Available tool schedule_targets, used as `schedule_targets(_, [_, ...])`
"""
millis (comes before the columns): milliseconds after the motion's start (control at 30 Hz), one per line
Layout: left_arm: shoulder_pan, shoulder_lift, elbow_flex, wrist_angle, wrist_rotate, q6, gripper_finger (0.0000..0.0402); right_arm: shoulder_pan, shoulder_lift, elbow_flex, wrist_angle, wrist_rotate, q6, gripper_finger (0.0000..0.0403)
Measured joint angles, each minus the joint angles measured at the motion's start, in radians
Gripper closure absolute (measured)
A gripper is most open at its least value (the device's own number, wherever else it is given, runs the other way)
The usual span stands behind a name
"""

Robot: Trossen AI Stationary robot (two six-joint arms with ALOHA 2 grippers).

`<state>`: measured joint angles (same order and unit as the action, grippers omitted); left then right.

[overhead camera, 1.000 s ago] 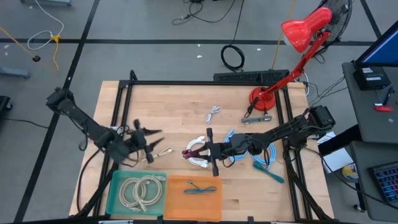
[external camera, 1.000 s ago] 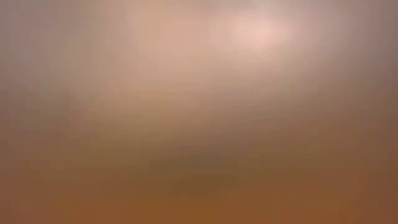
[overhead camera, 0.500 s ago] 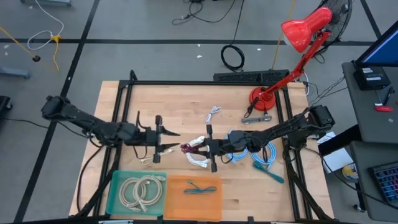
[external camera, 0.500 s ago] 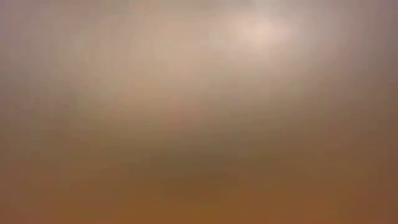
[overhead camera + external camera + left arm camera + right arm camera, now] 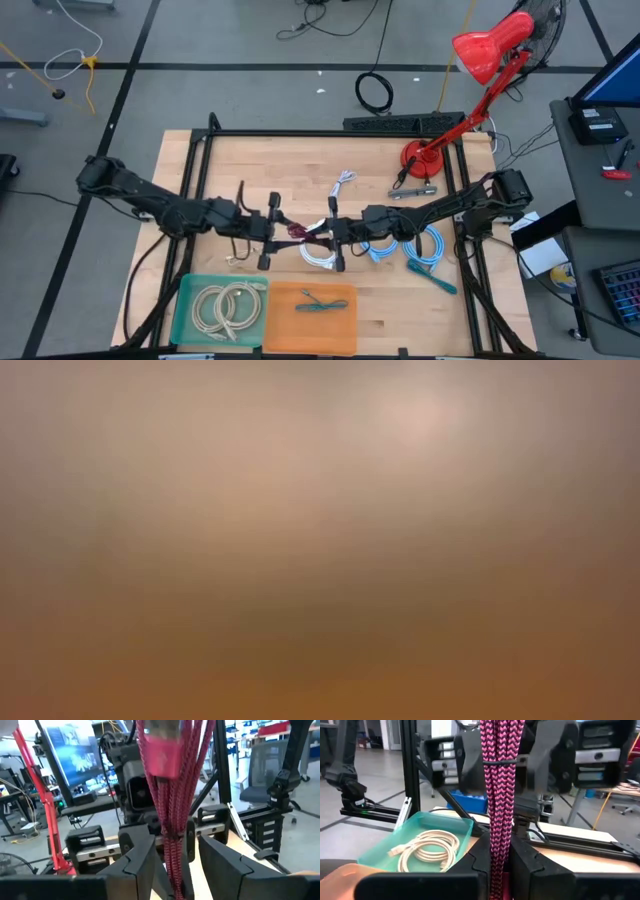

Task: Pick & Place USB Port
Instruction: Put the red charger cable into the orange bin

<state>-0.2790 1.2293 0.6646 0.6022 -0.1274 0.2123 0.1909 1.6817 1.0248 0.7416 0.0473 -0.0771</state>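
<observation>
Pink braided cable (image 5: 498, 795), bundled and tied with a thin black band, is clamped between the fingers of the right gripper (image 5: 322, 232), above the middle of the wooden table (image 5: 300, 160). The left gripper (image 5: 283, 226) faces it from the other side with its fingers spread to either side of the bundle (image 5: 172, 820), not closed on it. Both arms stretch high above the table and meet end to end. Below them lie loose white and blue cables (image 5: 322, 255). At the near edge sit a green tray (image 5: 186, 300) holding a coiled white cable (image 5: 228, 308) and an orange tray (image 5: 345, 325) with a small teal cable (image 5: 320, 304). The far half of the table is mostly open wood; a red lamp (image 5: 482, 55) stands at its far right corner.
</observation>
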Motion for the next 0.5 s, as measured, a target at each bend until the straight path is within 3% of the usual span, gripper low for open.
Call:
schedule_targets(333, [0.030, 0.041, 0.017, 0.016, -0.003, -0.025, 0.0251, 0.000, -0.001, 0.000, 0.018, 0.001, 0.000, 0.0377])
schedule_targets(433, [0.035, 0.041, 0.017, 0.005, 0.002, -0.039, 0.0288, 0.000, -0.001, 0.000, 0.018, 0.003, -0.005, 0.0375])
schedule_targets(500, [0.036, 0.041, 0.017, -0.001, 0.029, -0.040, 0.0337, 0.000, -0.001, 0.000, 0.018, 0.004, -0.015, 0.0369])
